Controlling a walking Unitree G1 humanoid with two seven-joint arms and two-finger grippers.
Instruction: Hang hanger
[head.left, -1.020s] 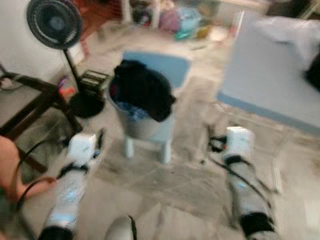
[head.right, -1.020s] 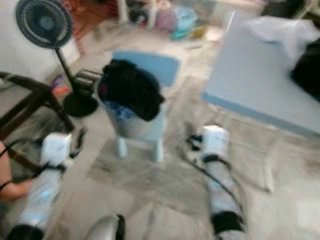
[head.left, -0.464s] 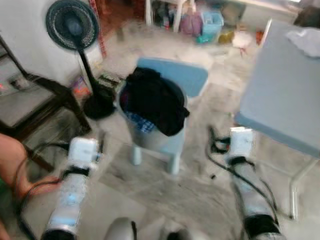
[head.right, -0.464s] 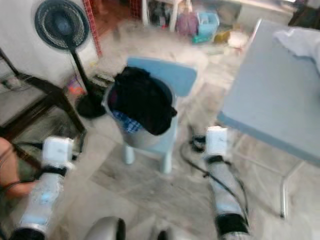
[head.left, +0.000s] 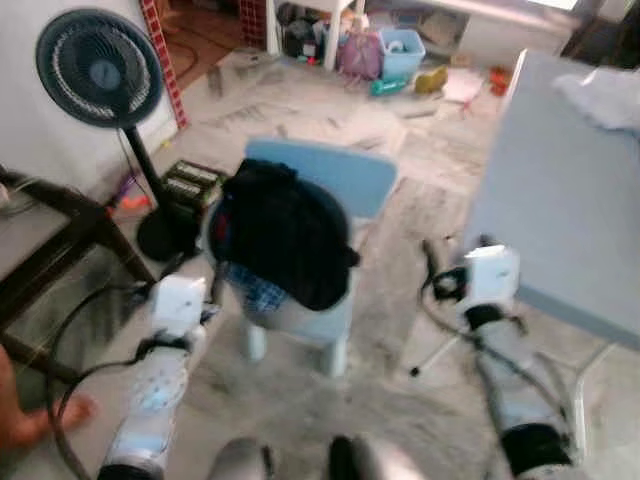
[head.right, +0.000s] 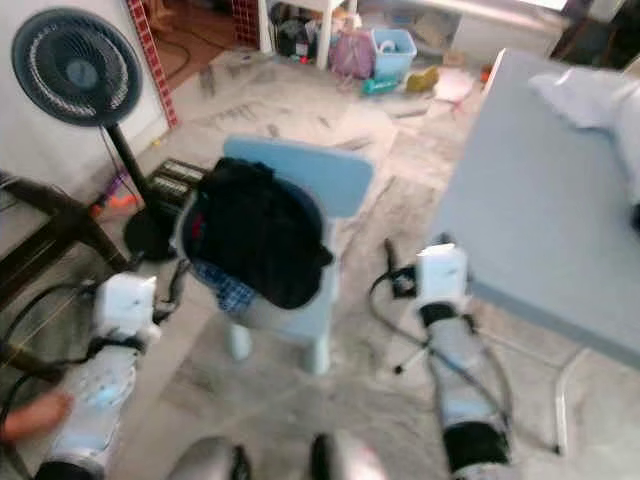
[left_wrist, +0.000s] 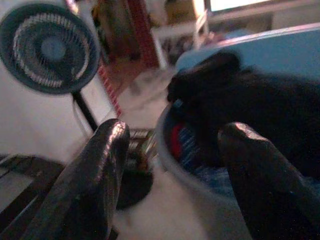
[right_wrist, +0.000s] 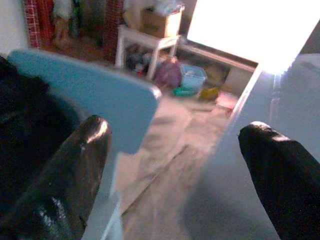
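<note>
A light blue plastic chair (head.left: 325, 175) stands on the marble floor ahead. On its seat sits a grey basket (head.left: 290, 318) heaped with black clothing (head.left: 285, 235) over a blue checked cloth. My left gripper (left_wrist: 172, 135) is open and empty, held low just left of the basket, pointing at it. My right gripper (right_wrist: 175, 135) is also open and empty, to the right of the chair, between it and the grey table (head.left: 570, 200).
A black standing fan (head.left: 95, 70) and a dark wooden bench (head.left: 50, 250) are on the left, with a person's foot (head.left: 30, 425) near a black cable. White cloth (head.left: 605, 100) lies on the grey table. Toys and boxes (head.left: 385, 50) clutter the far floor.
The whole picture has shifted and sharpened as I walk; chair and basket now sit closer, between my arms. Both grippers keep the same open pose.
</note>
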